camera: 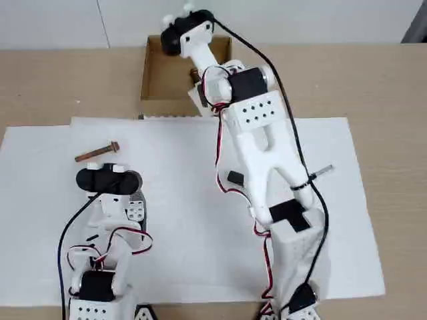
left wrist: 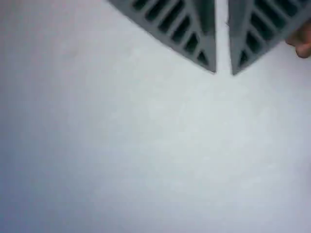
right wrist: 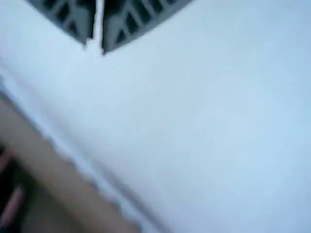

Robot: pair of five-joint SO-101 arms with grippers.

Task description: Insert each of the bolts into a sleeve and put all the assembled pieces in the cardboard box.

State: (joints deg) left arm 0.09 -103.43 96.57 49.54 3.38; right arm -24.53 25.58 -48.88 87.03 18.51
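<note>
A bolt (camera: 97, 152) with a brownish shank lies flat on the white paper (camera: 187, 220) at the left, its head end pointing right, well apart from the cardboard box (camera: 152, 70). The box stands open on the far side of the table (camera: 67, 80), just beyond the paper's far edge. A brownish piece (camera: 195, 75) shows inside the box at its right side, mostly hidden by the arm above it, so what it is cannot be told. A small silver piece (camera: 321, 172) sticks out from the right arm, over the paper at the right. The left arm sits folded at the near left, its black wrist just on the near side of the bolt. The left gripper (left wrist: 223, 70) hangs over bare paper with its grey ribbed fingers (left wrist: 194, 34) drawn to a thin slit and nothing between them, and the bolt's end (left wrist: 303, 41) shows off to one side. The right arm stretches far across the paper to the box, and the right gripper (right wrist: 97, 47) is likewise closed to a narrow slit, empty, above a white surface.
</note>
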